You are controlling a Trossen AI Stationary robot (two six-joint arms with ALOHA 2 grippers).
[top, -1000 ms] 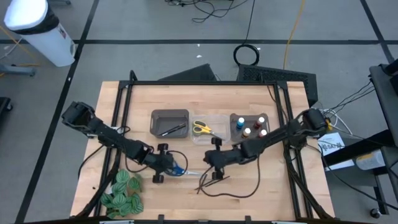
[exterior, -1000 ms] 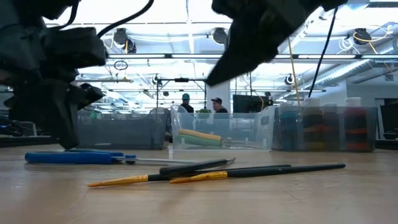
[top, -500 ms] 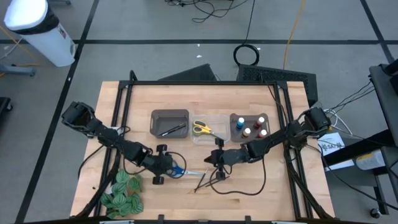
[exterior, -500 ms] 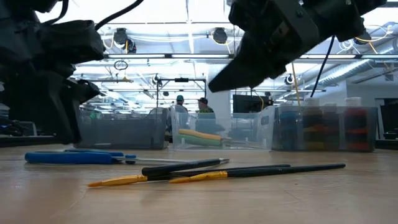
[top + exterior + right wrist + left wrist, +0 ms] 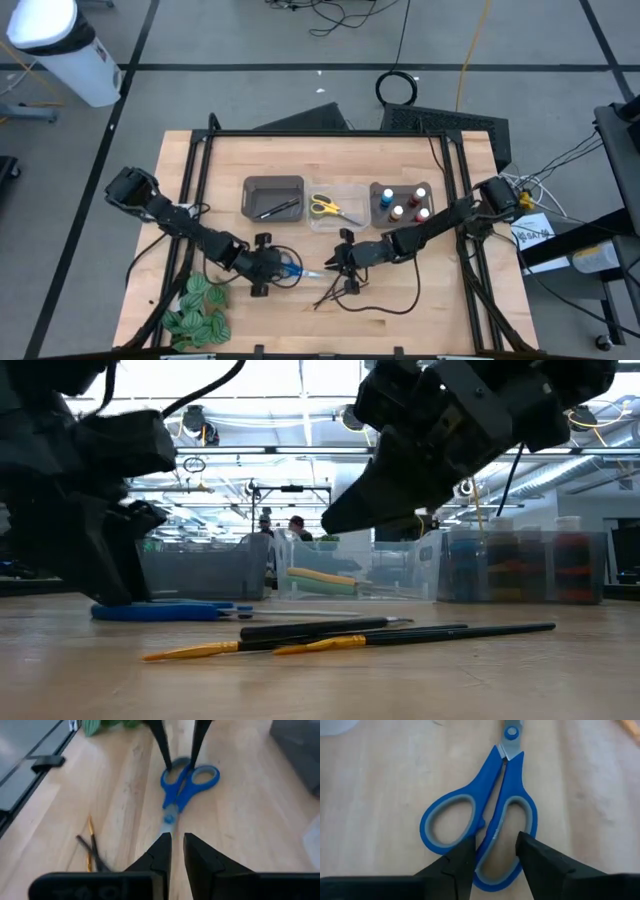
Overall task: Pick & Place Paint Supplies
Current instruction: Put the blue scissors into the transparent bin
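Blue-handled scissors (image 5: 485,827) lie flat on the table between both arms, handles under the left gripper (image 5: 494,851) with fingers parted, blades pointing toward the narrowly gapped right gripper (image 5: 177,845).

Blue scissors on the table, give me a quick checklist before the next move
1. Blue scissors lying flat on the table: ok.
2. Left gripper open over the scissors' handle: ok.
3. Handle clamped by the left gripper: not ok, fingers apart.
4. Right gripper near the scissors' blade tip, slightly open, holding nothing: ok.
5. Paintbrushes lying apart from the scissors: ok.
6. Clear bin has room beside the yellow scissors: cannot tell.
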